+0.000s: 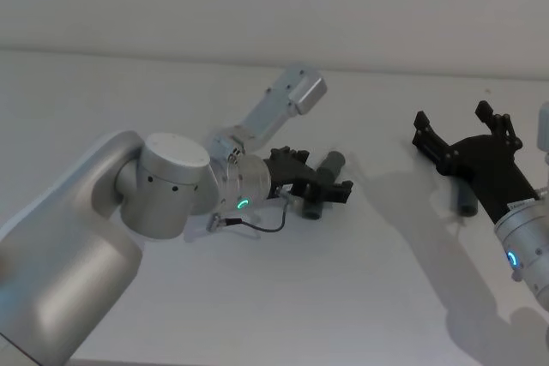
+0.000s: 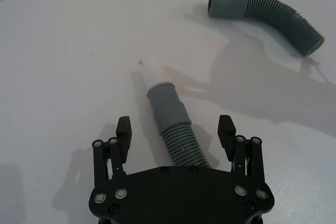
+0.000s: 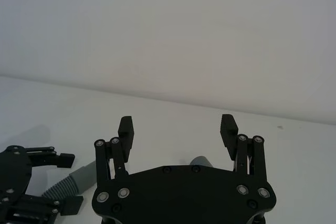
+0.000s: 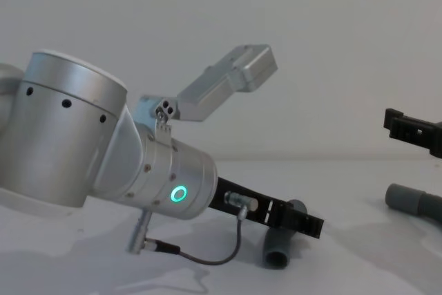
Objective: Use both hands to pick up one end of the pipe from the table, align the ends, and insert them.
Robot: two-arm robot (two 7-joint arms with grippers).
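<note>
Desk (image 1: 343, 315): white, matte, carrying both pieces of the pipe. Left arm (image 1: 163, 186): silver, green ring lit, reaching low across the desk. Left gripper (image 2: 176, 128): jaws spread, straddling the straighter hose piece (image 2: 169, 111), which lies flat with its ribbed length between the fingers and its smooth cuff (image 2: 164, 98) pointing away from the palm; no contact seen. Right gripper (image 3: 177, 128): well to the right of the left gripper, jaws spread, poised over the curved hose piece (image 2: 278, 22), which also lies on the desk. Assessment: pre-grasp stage, neither piece lifted. The next move calls for both jaws to close on the ribbed sections, then lift. The cuff and the collar (image 2: 228, 4) do not face each other, so turning will be needed. A slack cable (image 1: 257, 227) hangs behind the left gripper, near the desk; a minor snag risk.
</note>
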